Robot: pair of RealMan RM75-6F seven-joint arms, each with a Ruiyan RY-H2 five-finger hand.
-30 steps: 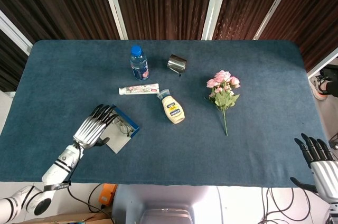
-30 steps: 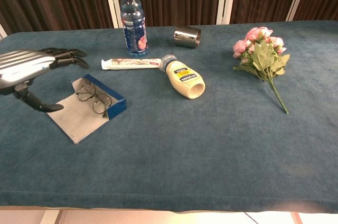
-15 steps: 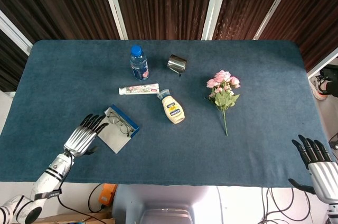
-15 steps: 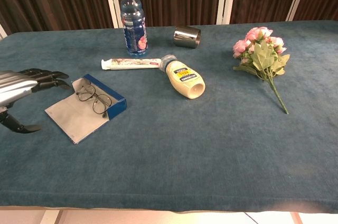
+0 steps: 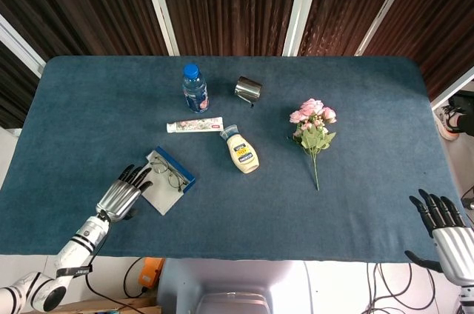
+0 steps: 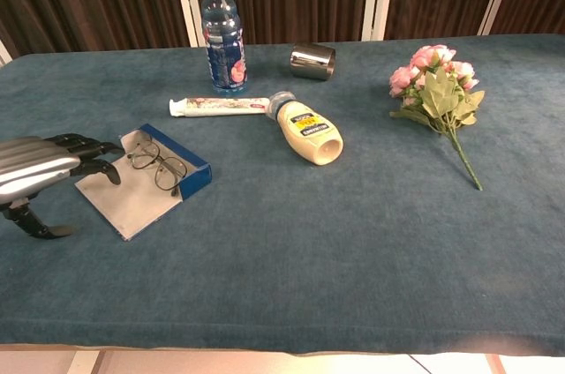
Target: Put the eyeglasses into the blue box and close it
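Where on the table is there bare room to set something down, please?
The near half right of the blue box, below the mayonnaise bottle and flowers, is bare. The far left corner is bare too. It is crowded around the toothpaste, water bottle and left hand.

Bare blue cloth (image 5: 244, 210) spans the near table. The toothpaste tube (image 5: 194, 126) and mayonnaise bottle (image 5: 241, 153) lie just behind and right of the open blue box (image 5: 169, 178); the left hand (image 5: 124, 191) borders its left edge.
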